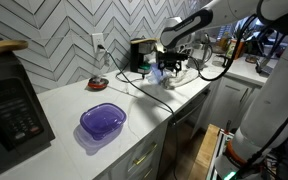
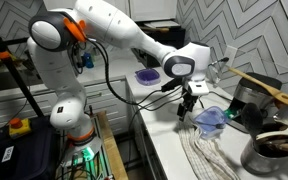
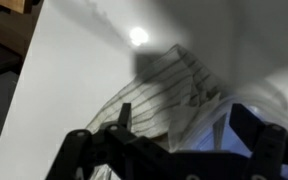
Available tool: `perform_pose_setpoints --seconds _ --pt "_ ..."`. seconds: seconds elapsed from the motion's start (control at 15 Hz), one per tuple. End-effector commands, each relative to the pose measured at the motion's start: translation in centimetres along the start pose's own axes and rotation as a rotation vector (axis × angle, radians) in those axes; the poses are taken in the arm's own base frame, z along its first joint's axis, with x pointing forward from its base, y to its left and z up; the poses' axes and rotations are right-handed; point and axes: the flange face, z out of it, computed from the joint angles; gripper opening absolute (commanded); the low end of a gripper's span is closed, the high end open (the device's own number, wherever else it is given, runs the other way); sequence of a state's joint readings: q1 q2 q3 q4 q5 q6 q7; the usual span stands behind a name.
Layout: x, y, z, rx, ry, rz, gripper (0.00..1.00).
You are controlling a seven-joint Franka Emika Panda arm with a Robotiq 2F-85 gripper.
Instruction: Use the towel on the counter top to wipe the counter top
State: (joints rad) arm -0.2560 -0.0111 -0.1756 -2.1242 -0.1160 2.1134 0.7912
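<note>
A white towel with thin dark stripes lies crumpled on the white counter top. It also shows in the wrist view. My gripper hangs just above the towel's far end, open and empty. In the wrist view its two dark fingers straddle the towel's edge and a bluish clear plastic container. In an exterior view the gripper is at the counter's far end, and the towel is just below and beside it.
A purple bowl sits on the counter, also seen in an exterior view. The bluish container lies beside the towel. A metal pot with a wooden spoon, a coffee machine and a microwave stand along the wall.
</note>
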Motion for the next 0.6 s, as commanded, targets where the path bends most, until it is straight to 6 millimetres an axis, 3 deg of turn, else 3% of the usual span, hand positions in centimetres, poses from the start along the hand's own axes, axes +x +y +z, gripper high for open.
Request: perform_pose_setpoints --seconds 0.0,0.27,0.53 --pt "5.4 2.9 1.3 0.030 0.057 -0.062 1.00" --pt "10.2 6.4 3.6 0.054 0.083 -0.080 1.00" --pt "12.6 8.7 5.6 0.075 0.031 -0.038 1.00"
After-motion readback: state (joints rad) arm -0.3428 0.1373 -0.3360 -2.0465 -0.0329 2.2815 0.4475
